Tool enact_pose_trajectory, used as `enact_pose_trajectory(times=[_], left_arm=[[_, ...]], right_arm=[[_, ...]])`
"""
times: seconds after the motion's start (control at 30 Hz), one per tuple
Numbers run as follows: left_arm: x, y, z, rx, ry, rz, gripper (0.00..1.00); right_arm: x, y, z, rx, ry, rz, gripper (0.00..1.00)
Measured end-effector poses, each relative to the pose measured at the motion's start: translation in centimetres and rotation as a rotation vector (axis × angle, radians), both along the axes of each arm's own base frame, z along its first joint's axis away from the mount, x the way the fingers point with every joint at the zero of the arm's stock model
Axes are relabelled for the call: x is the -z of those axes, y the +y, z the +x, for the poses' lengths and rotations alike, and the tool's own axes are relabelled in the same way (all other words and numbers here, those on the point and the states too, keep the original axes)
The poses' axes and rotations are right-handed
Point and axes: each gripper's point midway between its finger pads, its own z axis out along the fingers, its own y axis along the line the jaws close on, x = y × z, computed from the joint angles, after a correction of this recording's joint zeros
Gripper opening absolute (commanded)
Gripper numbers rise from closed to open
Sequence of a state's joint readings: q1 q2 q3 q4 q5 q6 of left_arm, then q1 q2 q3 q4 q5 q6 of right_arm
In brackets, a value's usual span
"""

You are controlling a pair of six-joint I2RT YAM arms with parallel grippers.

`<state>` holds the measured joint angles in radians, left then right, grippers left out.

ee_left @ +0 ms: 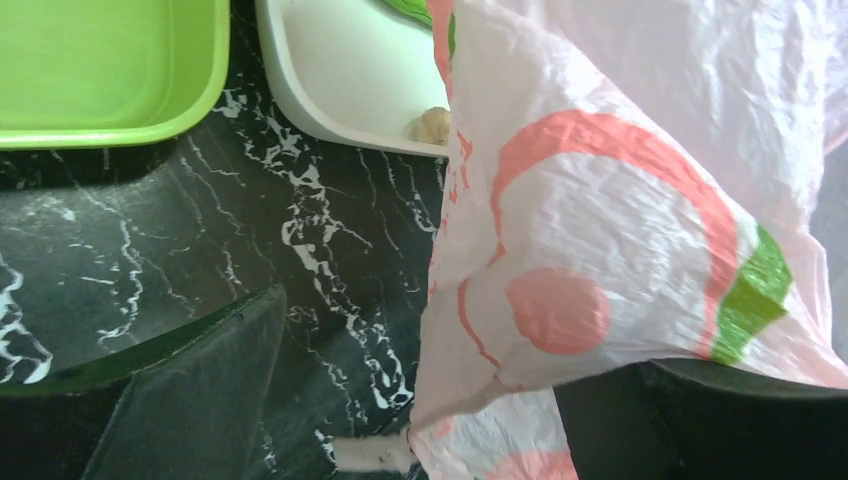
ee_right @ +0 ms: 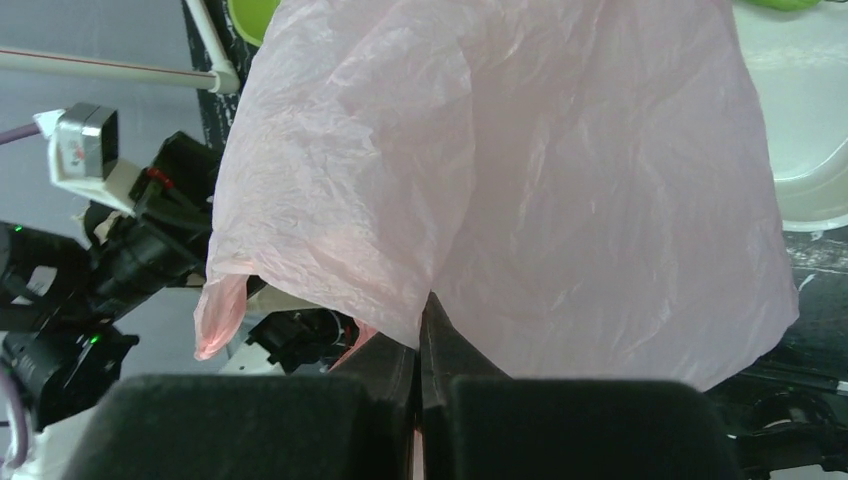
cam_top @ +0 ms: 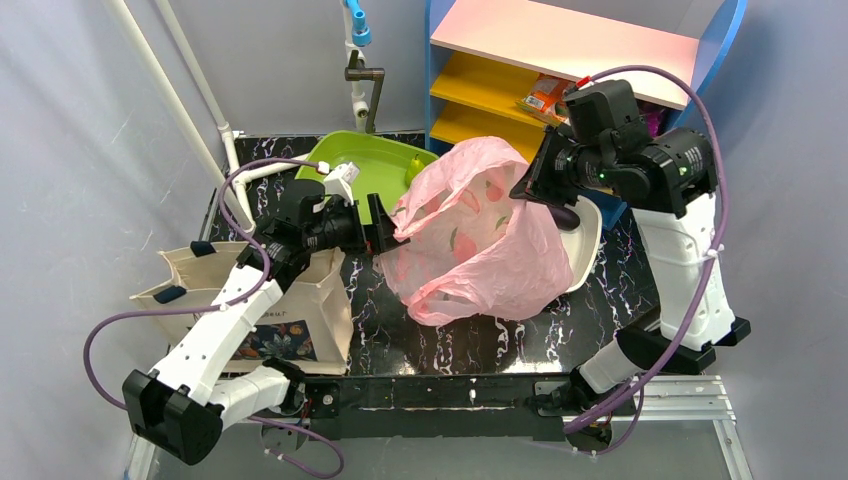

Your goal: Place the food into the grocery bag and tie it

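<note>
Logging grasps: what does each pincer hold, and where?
Right pincer is shut on the pink grocery bag, pinching thin film at its raised edge. Left pincer is open; the bag only drapes over one finger.

thin pink translucent grocery bag [cam_top: 480, 250], crinkled, red-green print, held up, sagging; yellow-green pear [cam_top: 413, 166] just behind.

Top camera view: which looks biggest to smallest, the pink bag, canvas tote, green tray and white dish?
1. pink bag
2. canvas tote
3. green tray, close to the tote; both are partly covered, so unsure
4. white dish, mostly hidden behind the bag
</note>
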<state>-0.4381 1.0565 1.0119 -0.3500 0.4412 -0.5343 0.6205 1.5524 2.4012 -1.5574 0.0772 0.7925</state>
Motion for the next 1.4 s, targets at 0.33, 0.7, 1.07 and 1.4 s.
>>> enact_pose_trajectory(times=[0.33,0.7,1.07,1.4], left_arm=[[-0.8,-2.0,-0.3,0.040,0.046,-0.104,0.07],[-9.5,-1.5,-2.0,0.033,0.019,-0.155,0.00],[-7.1,1.1,-7.8,0.054,0.253,-0.027,0.00],[-1.5,6.0,-13.5,0.021,0.412,0.203,0.00]], right_arm=[[-1.4,1.1,-1.8,-0.045,0.033,0.126,0.01],[2.1,0.9,-3.7,-0.093,0.128,0.098,0.01],[7.5,2.6,-7.2,-0.308,0.267,0.133,0.01],[10.2,5.1,-4.9,-0.442,0.254,0.005,0.85]])
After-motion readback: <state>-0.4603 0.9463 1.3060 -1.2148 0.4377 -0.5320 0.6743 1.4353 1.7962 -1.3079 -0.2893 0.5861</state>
